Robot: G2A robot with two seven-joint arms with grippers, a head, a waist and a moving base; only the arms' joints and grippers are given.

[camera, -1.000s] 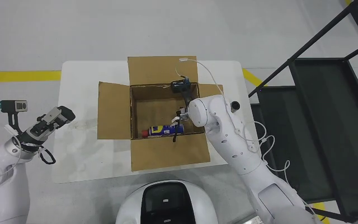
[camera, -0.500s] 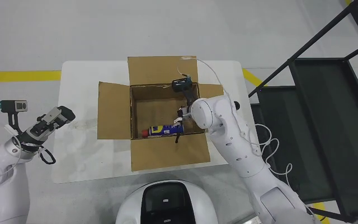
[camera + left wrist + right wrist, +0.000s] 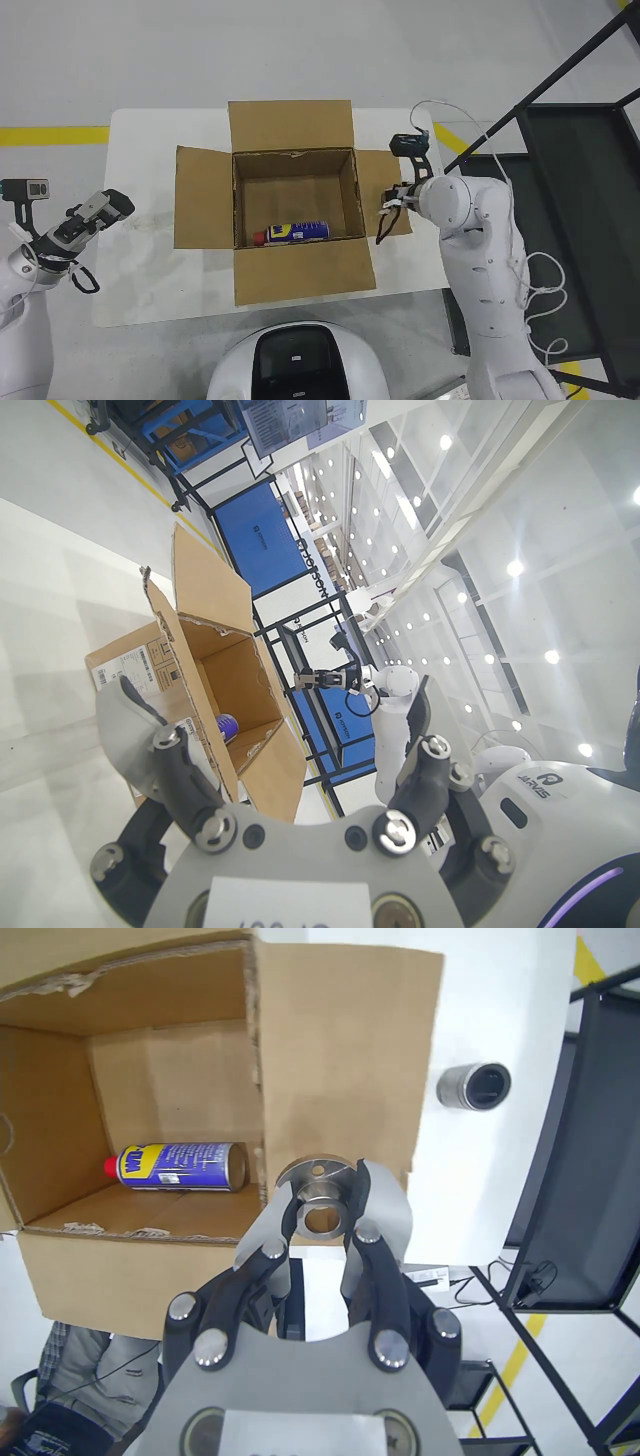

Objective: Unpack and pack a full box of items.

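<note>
Cardboard box (image 3: 295, 195): one, brown corrugated, centred on the white table (image 3: 150, 160). All four flaps are folded out flat and the torn edges are ragged. White stickers with barcodes (image 3: 131, 659) sit on its outer left wall, their print too small to make out.

Spray can (image 3: 292, 233): one, inside the box. It lies on its side along the near wall with the red cap pointing left. The body is a blue cylinder with a yellow band and printed text.

Right gripper (image 3: 322, 1193): clenched on a flanged metal bushing (image 3: 320, 1223). The bushing is one piece of shiny steel with a round flange, a short hub and an open bore. It is held above the box's right flap (image 3: 385, 190), outside the box cavity.

Metal sleeve (image 3: 473, 1086): one, a short grey cylinder with a dark hollow end. It stands upright on the bare tabletop, just right of the right flap.

Left gripper (image 3: 272, 690): released, with the fingers spread wide and nothing between them. It hangs off the table's left edge, well apart from the box.

A black metal rack (image 3: 570, 200) stands right of the table.
</note>
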